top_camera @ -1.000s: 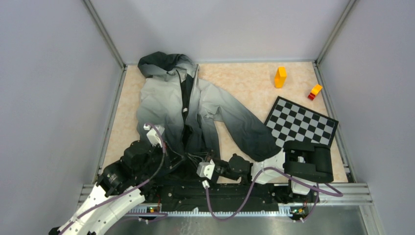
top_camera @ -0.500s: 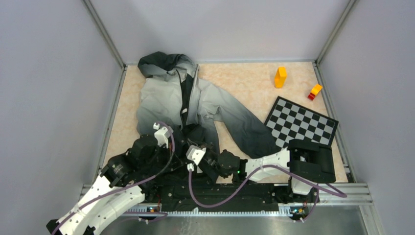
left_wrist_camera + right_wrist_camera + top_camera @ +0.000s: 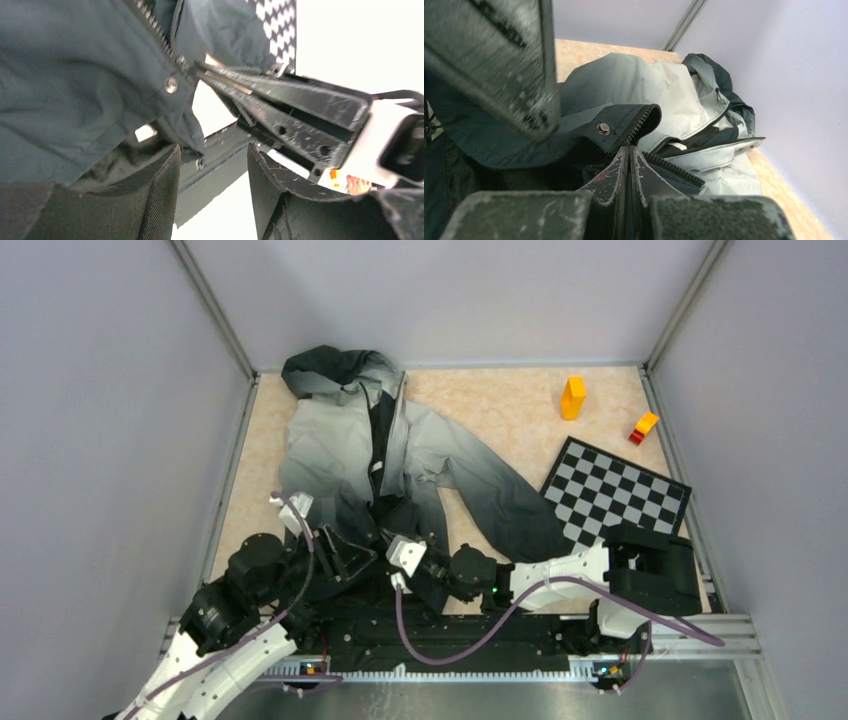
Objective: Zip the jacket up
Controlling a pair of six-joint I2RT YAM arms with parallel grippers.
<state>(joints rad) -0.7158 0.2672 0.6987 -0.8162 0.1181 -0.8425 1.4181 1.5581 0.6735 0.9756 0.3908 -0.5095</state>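
Jacket (image 3: 350, 455) spread on the tabletop (image 3: 490, 405) toward its left side, hood (image 3: 330, 368) at the far left corner, front unzipped, dark hem at the near edge beside both arms. Right end effector (image 3: 630, 149): fingers pressed together, tips pinching the lower end of one zipper edge (image 3: 644, 122), just beside a metal snap (image 3: 602, 128). Left end effector (image 3: 212, 150): fingers (image 3: 162, 195) spread apart with nothing clamped between them; dark hem fabric drapes against one finger, and the right arm's closed fingers cross just ahead of the opening. Both end effectors meet at the hem's centre, near each other. A checkerboard (image 3: 615, 490), an orange block (image 3: 572, 397) and a small orange-and-red block (image 3: 643, 427) lie to the right, well apart from the hem.
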